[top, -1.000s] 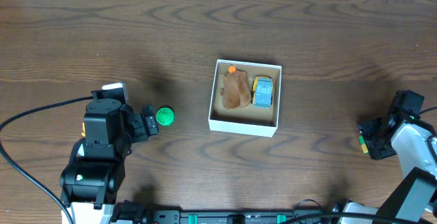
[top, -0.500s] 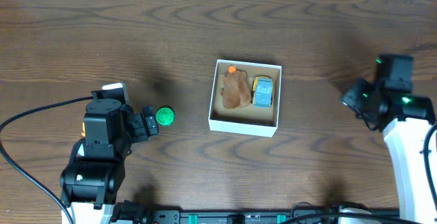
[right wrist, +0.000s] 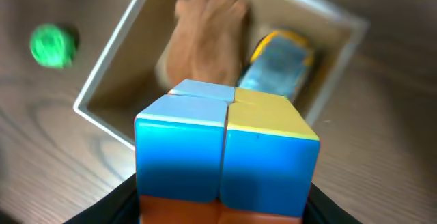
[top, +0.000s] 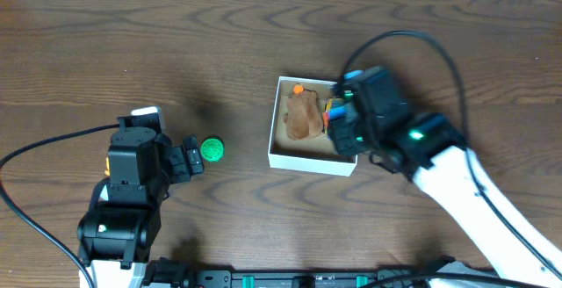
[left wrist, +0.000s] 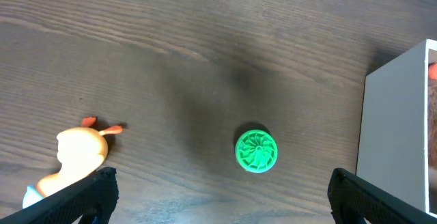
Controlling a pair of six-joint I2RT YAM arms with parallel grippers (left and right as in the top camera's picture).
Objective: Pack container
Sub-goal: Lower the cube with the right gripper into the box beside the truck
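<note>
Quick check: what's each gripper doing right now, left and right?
Left gripper: open, empty.
Right gripper: shut on the multicoloured cube, above the container.

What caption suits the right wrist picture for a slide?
A blue, yellow and orange cube poised over a white cardboard box holding a brown plush toy and a blue-yellow toy car.

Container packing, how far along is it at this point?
Done: a brown plush toy and a blue-and-yellow toy car lie inside the container. In hand: the right end effector holds a multicoloured cube over the container, not yet released. Left: the green round toy and a duck-like toy sit on the table outside it; the left end effector is open beside the green one, holding nothing.
</note>
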